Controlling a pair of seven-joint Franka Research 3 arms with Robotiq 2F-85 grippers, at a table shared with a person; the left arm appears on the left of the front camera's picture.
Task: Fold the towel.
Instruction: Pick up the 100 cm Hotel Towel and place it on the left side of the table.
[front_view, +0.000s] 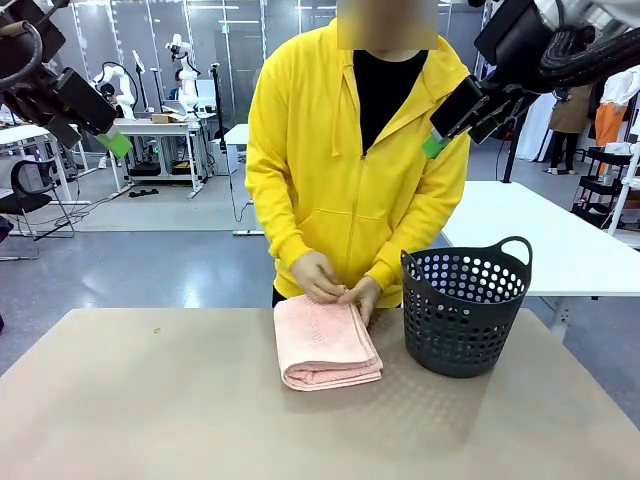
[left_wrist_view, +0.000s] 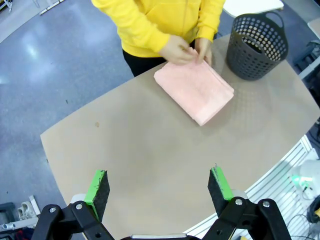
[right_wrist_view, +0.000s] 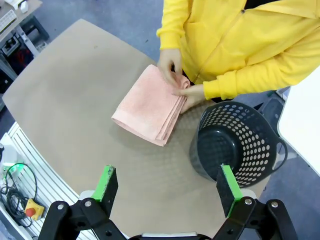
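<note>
salmon-pink towel (front_view: 327, 343) lies folded into a thick rectangle on the tan table (front_view: 150, 420), close to the far edge and a bit right of the middle, layered edges facing the basket side. person in a yellow hoodie (front_view: 350, 150) stands at the far edge, both hands on the towel's far end: one hand (front_view: 317, 276) pinching the top layer, other hand (front_view: 362, 296) at the far corner nearest the basket. black perforated basket (front_view: 465, 308) stands upright just beside the towel toward the table's right edge, not touching it, nothing visible inside in the right wrist view, handles up.

left gripper (left_wrist_view: 159, 190) held high above the table's near-left part, jaws wide apart, nothing between the green pads (left_wrist_view: 96, 187). right gripper (right_wrist_view: 168, 191) raised over the near-right part, above the basket, jaws also wide apart and empty. both grippers well apart from towel and basket. white table (front_view: 560, 240) behind the person on the right.
</note>
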